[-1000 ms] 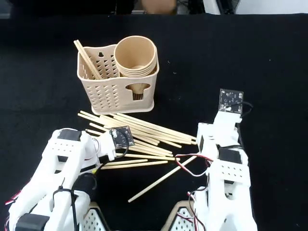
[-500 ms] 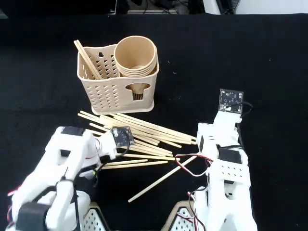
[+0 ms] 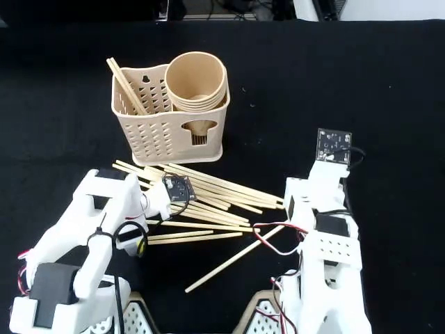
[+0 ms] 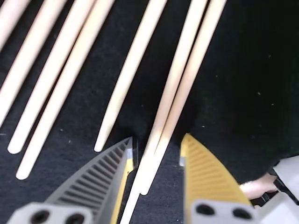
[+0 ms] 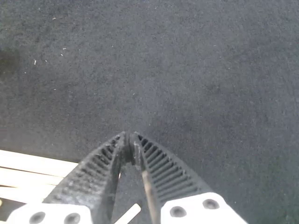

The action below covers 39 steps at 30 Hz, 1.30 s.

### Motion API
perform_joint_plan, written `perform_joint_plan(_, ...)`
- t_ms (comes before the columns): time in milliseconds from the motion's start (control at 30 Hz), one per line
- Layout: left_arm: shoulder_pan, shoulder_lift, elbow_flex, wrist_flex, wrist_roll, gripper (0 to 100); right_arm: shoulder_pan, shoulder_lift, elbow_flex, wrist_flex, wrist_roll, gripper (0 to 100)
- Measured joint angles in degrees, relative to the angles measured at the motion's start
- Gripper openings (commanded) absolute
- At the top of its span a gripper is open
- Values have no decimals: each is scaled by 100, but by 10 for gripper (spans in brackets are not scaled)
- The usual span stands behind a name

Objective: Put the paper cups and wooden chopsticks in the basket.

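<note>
Yellow-lined left hand (image 4: 157,138) spread astride the ends of two pale slim wooden chopsticks (image 4: 180,93); right hand (image 5: 128,137) pressed together, empty. Lying in a loose pile on the black table (image 3: 361,83), just near of the beige slotted basket (image 3: 160,136). Likely light, stiff, roll-prone: pinch farther along.

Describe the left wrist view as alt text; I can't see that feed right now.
The left gripper is open, low over the black table, with its two fingers straddling the ends of a pair of wooden chopsticks lying side by side. Several more chopsticks lie fanned out on the table beyond one finger.
</note>
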Motion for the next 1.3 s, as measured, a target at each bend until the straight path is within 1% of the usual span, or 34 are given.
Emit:
perform_joint_plan(133,26,0,0,9,0,97,0,0,0,0,0,21)
perform_joint_plan(300,44,0,0,18,0,53,0,0,0,0,0,21)
perform_joint_plan(400,53,-44,0,88,0,51,0,0,0,0,0,21)
perform_joint_plan(500,62,-369,-18,281,-18,50,0,0,0,0,0,21)
perform_joint_plan(600,62,-870,0,642,-18,26,0,0,0,0,0,21)
perform_joint_plan(800,62,-1653,0,1345,0,30,0,0,0,0,0,21)
perform_joint_plan(1067,62,-1978,0,2048,0,30,0,0,0,0,0,21)
perform_joint_plan(1133,62,-1978,70,2110,0,30,0,0,0,0,0,21)
perform_joint_plan(1200,193,-1978,229,2110,0,30,0,0,0,0,0,21)
perform_joint_plan(1300,589,-1978,343,1925,18,30,0,0,0,0,0,21)
